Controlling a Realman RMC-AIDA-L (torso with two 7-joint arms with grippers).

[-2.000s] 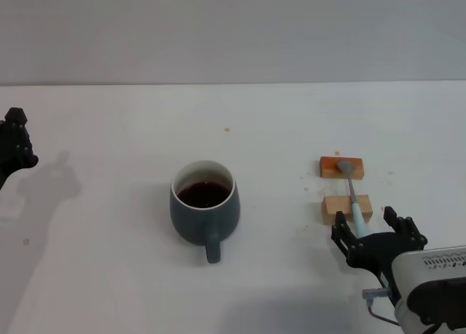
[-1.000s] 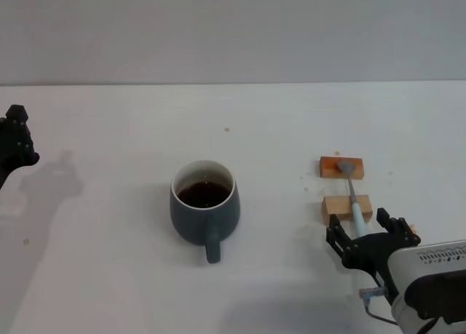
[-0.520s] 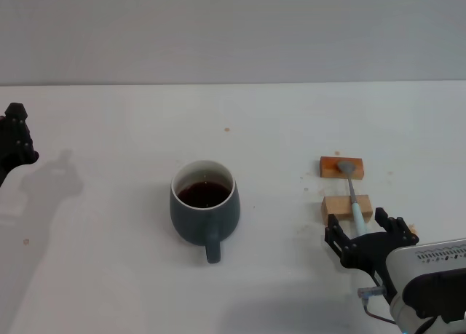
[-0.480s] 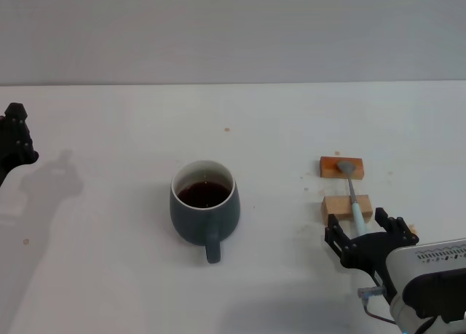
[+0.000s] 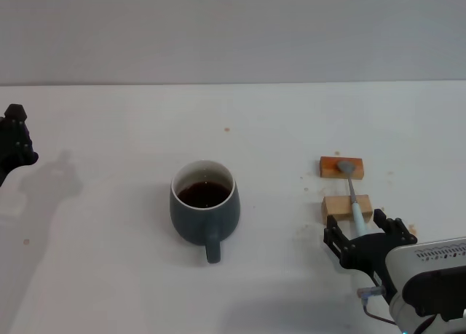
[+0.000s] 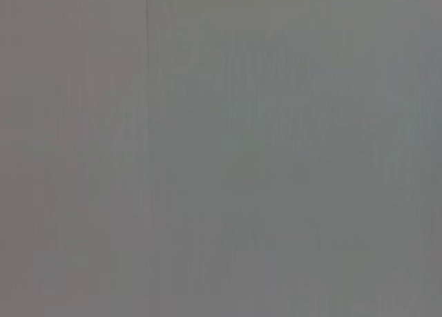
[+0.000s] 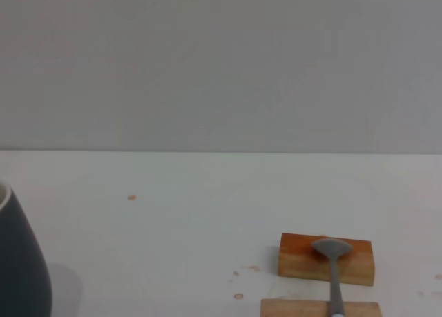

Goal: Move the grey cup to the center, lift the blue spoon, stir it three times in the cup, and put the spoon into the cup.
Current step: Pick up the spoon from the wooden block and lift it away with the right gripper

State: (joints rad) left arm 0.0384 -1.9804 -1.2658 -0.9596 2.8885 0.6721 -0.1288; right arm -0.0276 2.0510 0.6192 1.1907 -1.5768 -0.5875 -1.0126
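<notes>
The grey cup [image 5: 205,211] stands near the table's middle, handle toward me, with dark liquid inside. Its side shows at the edge of the right wrist view [image 7: 19,272]. The blue spoon [image 5: 353,196] lies across two wooden blocks, its bowl on the far block and its pale handle toward me. It also shows in the right wrist view [image 7: 333,265]. My right gripper [image 5: 364,232] is open and low at the handle's near end, one finger on each side. My left gripper [image 5: 14,139] is parked at the far left edge.
The far wooden block [image 5: 341,167] and the near wooden block [image 5: 346,206] carry the spoon, to the right of the cup. Small brown spots dot the white table [image 5: 291,123]. The left wrist view shows only plain grey.
My right gripper has crept slightly left and forward, still open around the spoon handle's end. The cup, the spoon and the left arm have not moved.
</notes>
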